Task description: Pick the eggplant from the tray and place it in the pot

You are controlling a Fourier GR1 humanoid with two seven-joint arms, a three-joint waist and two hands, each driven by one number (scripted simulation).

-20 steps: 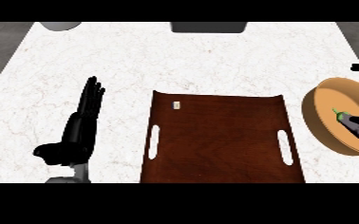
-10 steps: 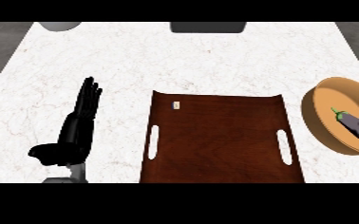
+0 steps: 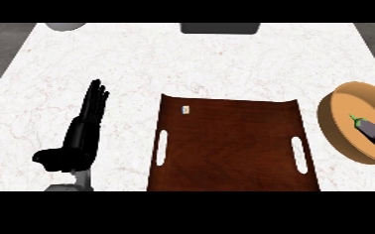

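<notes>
One view on record, the head view, itemised as follows.

Tabletop (image 3: 219, 64): pale marbled surface filling the view.

Tray (image 3: 234, 148): dark brown wooden board with a slot handle at each side, lying at lower centre. It carries only a small pale label (image 3: 186, 110) near its upper left corner.

Pot (image 3: 344, 124): tan, round, cut by the right edge of the view, just beside the tray's right side.

Eggplant (image 3: 364, 126): dark purple with a green stem, lying inside the pot, partly cut off by the edge.

Left hand (image 3: 79, 139): black, at the left of the tray and apart from it, resting with fingers straight and together, pointing up the view, thumb out to the side, holding nothing.

Right hand: not in view; nothing can be said of its fingers.

Two grey items, one at top left (image 3: 64, 26) and one at top centre (image 3: 219, 28), cut by the upper edge, unidentified.

Progress, as judged: the eggplant is off the tray and in the pot, so the placement appears done; nothing obvious is left.
</notes>
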